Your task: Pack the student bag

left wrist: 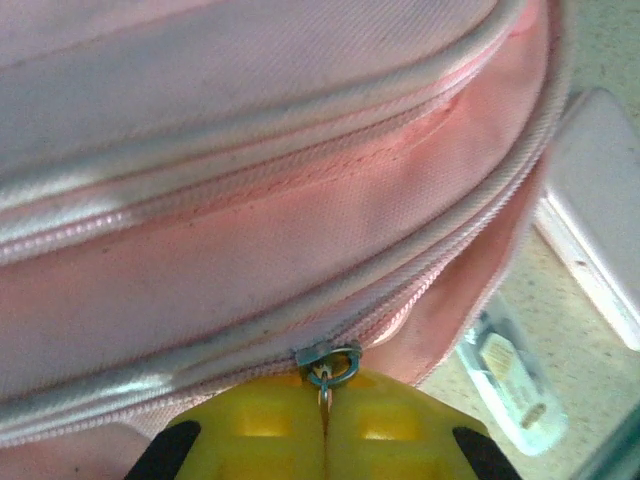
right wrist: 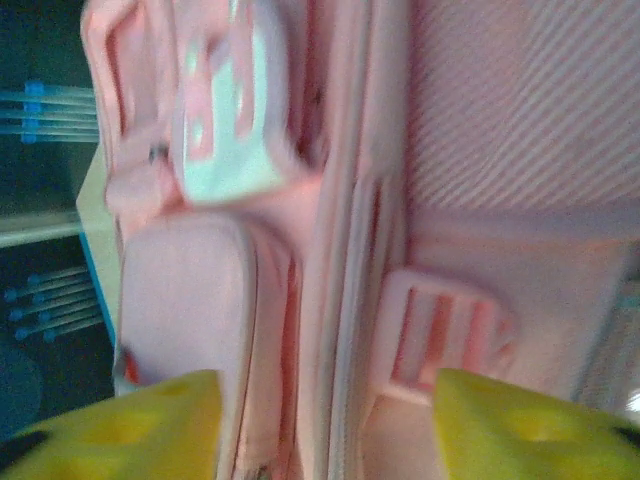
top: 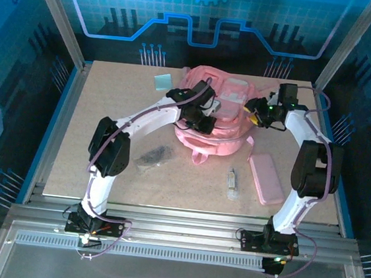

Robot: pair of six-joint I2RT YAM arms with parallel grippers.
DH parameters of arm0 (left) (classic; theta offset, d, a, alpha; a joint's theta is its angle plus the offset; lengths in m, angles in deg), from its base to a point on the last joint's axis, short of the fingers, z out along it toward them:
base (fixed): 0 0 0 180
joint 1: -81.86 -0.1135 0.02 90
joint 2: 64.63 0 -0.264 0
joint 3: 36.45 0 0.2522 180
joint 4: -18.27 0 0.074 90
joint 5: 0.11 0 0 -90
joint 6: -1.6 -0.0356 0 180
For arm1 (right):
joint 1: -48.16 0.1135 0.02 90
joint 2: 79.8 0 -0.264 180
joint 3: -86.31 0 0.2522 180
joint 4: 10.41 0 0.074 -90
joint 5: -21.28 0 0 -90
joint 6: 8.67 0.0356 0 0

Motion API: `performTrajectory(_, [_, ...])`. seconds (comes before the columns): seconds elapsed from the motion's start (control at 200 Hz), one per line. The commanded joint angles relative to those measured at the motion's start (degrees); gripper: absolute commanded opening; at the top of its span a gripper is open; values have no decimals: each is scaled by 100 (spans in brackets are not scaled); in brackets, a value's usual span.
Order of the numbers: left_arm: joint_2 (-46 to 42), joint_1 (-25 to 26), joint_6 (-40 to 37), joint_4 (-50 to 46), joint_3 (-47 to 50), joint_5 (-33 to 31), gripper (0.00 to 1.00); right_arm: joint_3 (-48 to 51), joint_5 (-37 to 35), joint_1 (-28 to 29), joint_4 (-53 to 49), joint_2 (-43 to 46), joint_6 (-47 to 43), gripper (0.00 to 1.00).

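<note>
The pink student bag [top: 223,108] lies at the back middle of the table, both arms reaching onto it. In the left wrist view its zipper lines run across the pink fabric [left wrist: 250,200], and a small metal zipper pull [left wrist: 331,367] sits at my yellow fingertips. My left gripper [left wrist: 325,425] [top: 204,122] is shut on that pull, jaws pressed together. My right gripper [right wrist: 325,430] [top: 254,113] hovers open over the bag's right side, its yellow fingers wide apart above a zipper seam and a pink strap buckle [right wrist: 445,335]. The whitish front patch [right wrist: 235,110] shows blurred beyond.
A flat pink pencil case [top: 265,178] [left wrist: 600,210] lies right of the bag, a small clear tube-like item [top: 233,184] [left wrist: 510,380] beside it. A dark crumpled object [top: 155,155] rests front left, and a pale green square [top: 162,81] sits left of the bag, near its back part.
</note>
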Motion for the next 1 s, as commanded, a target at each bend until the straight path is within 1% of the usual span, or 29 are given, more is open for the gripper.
performTrajectory(0.0, [440,67,435,-42,-864,534,0,381,-277,-81,68,599,308,69])
performTrajectory(0.11, [880,85,590,-117,-1517,674,0,1268,-81,-72,349,1352,746,72])
performTrajectory(0.21, [1035,151,675,-91,-1764,852,0,2072,135,-42,784,1881,1280,73])
performTrajectory(0.3, [1043,249,679,-87,-1814,881,0,2423,149,86,995,2160,1615,73])
performTrajectory(0.385, [998,334,693,-91,-1767,975,0,2544,138,253,1221,2158,1849,71])
performTrajectory(0.5, [860,443,707,-49,-1594,1023,0,2529,213,569,1810,1852,2279,68])
performTrajectory(0.565, [780,511,714,-17,-1514,1064,0,2355,62,770,1832,1616,2316,67])
performTrajectory(0.595, [753,539,719,-6,-1494,1077,0,2300,6,840,1874,1519,2346,63])
performTrajectory(0.64, [703,575,706,12,-1450,1104,0,2251,-74,924,1994,1376,2404,54])
performTrajectory(0.74, [595,594,685,83,-1302,1199,0,2212,-147,957,2091,1169,2396,21])
performTrajectory(0.76, [561,588,680,95,-1255,1176,0,2247,-192,941,2108,1167,2391,13])
performTrajectory(0.785, [522,580,660,102,-1196,1151,0,2300,-249,919,2127,1197,2363,0])
performTrajectory(0.89, [326,422,514,36,-880,1049,0,2494,-359,705,2045,1447,2153,0])
performTrajectory(0.996, [111,61,272,-240,-417,863,0,2459,-486,466,1573,1771,1651,0])
